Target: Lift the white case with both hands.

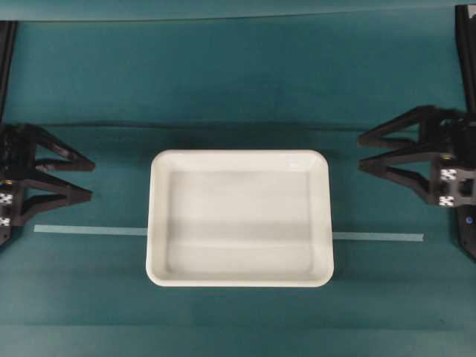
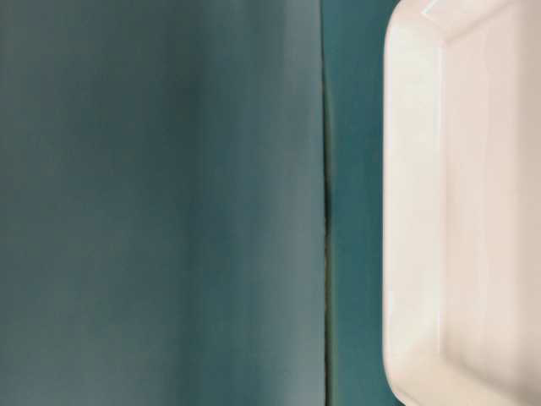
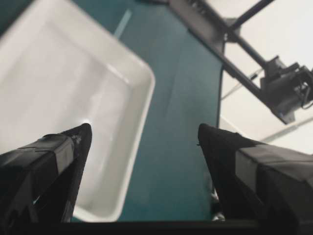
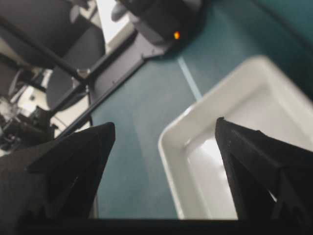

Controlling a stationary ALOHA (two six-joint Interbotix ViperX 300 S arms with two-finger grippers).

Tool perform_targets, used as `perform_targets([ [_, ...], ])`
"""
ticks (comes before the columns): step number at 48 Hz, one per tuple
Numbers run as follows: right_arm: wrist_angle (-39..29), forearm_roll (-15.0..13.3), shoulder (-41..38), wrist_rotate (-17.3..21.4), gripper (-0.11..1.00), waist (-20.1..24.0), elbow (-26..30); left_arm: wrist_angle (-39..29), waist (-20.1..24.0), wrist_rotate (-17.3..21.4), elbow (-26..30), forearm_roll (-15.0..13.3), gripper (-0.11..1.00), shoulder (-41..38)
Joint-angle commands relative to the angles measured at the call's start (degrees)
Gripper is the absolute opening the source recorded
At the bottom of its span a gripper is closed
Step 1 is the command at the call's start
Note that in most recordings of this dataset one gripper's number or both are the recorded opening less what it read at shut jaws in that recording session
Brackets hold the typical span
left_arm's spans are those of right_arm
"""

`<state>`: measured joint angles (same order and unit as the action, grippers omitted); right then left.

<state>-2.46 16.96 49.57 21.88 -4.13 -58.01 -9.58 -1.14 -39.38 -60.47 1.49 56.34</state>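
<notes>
1. The left gripper point(image 1: 92, 180) hangs at the left edge of the teal table point(image 1: 238, 89), jaws spread wide, holding nothing.
2. The white case point(image 1: 239, 218) lies flat mid-table over a pale tape strip point(image 1: 89, 230), nothing inside it, well apart from both grippers.
3. The right gripper point(image 1: 360, 152) hangs at the right edge, jaws likewise spread, gripping nothing.

A counter point(image 1: 238, 82) covered in dark teal cloth fills the overhead view. A crease point(image 1: 223, 125) in the cloth runs from 9 to 3 o'clock above centre, and a pale tape strip point(image 1: 89, 230) runs the same way below centre. Black frame rails point(image 3: 215, 44) edge the counter. Beyond, toward 10 o'clock in the right wrist view, stand dark office chairs point(image 4: 73, 44) on a bright pale floor point(image 4: 110, 19).
</notes>
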Motion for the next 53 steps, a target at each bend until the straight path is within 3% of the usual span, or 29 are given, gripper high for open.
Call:
perform_targets([
  [1, 0.6, -0.2, 1.2, -3.9, 0.88, -0.1, 0.9, 0.6, -0.1, 2.5, 1.8, 0.2, 0.94, 0.6],
  [11, -0.2, -0.2, 6.9, -14.4, 0.88, 0.0, 1.9, 0.9, -0.1, 8.7, 2.5, 0.2, 0.94, 4.7],
  [19, -1.1, -0.2, 10.1, -19.2, 0.88, 0.0, 2.4, 0.0, -0.1, 15.3, 3.3, 0.2, 0.94, 7.5],
  [27, -2.5, -0.1, 12.2, -19.6, 0.88, 0.2, 3.0, -0.2, -0.1, 20.7, 4.2, 0.2, 0.94, 10.1],
  [40, -10.6, -0.2, 16.6, -19.9, 0.88, 0.4, 5.1, -1.7, -0.1, 21.8, 5.4, 0.2, 0.94, 13.2],
  [53, -11.8, -0.1, 17.2, -19.9, 0.88, 0.4, 4.9, -3.1, -0.1, 21.8, 5.0, 0.2, 0.94, 12.7],
])
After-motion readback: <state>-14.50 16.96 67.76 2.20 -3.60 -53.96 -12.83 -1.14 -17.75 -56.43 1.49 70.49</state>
